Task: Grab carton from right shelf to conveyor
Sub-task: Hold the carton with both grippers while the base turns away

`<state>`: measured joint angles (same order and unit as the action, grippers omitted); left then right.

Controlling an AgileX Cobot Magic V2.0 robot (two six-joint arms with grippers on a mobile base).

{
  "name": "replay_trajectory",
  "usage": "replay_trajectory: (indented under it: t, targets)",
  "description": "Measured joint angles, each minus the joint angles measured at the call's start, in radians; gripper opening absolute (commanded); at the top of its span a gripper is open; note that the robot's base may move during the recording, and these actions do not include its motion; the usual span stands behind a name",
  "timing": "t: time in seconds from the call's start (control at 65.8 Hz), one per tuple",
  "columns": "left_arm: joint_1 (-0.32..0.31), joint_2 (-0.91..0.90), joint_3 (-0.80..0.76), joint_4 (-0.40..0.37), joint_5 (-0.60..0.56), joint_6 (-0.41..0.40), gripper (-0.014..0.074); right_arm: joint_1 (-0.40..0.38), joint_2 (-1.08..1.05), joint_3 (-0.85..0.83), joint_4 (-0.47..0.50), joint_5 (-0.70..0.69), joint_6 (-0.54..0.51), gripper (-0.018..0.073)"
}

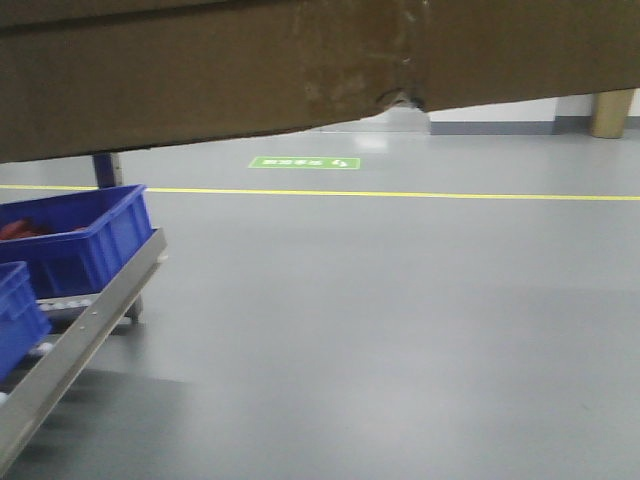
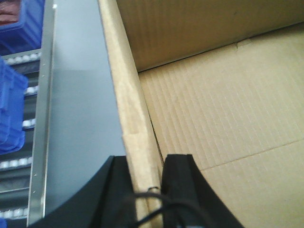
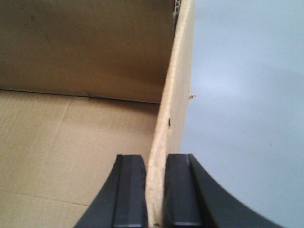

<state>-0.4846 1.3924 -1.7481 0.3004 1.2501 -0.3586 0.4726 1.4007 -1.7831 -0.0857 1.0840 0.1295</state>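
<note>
Carton: brown corrugated board [image 1: 200, 70], open-topped, its lower edge scuffed and torn at one spot near the middle of the front view.
Carton position: held off the floor [image 1: 400, 330] between both arms, filling the top of the front view; its left wall hung near the conveyor [image 1: 90, 320] but apart from it.
Carton interior: ribbed floor flaps meeting at a seam [image 2: 213, 118], plain inner walls, a darker far wall [image 3: 71, 47].
Left jaws: narrow, closed on the carton's left wall, one black finger [image 2: 178, 166] inside and one outside.
Right jaws: narrow, closed on the carton's right wall, one black finger [image 3: 130, 190] inside and one outside.
Conveyor: grey metal side rail with rollers [image 2: 19, 90] showing beside it.
Far blue bin: plastic crate [image 1: 75, 240] on the conveyor, holding something red [image 1: 20, 229] that was too little seen to name.
Near blue bin: second crate [image 1: 15, 320] on the conveyor, cut off at the frame edge; contents could not be told.
Floor markings: yellow line [image 1: 400, 194] running across, green sign [image 1: 304, 162] beyond it.
</note>
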Motion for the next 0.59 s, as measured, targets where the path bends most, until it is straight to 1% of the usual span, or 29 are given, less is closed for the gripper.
replay_trajectory:
  t: [0.592]
  targets:
    - [0.000, 0.000, 0.000, 0.001, 0.000, 0.000, -0.0020, 0.000, 0.000, 0.000, 0.000, 0.000, 0.000, -0.0057]
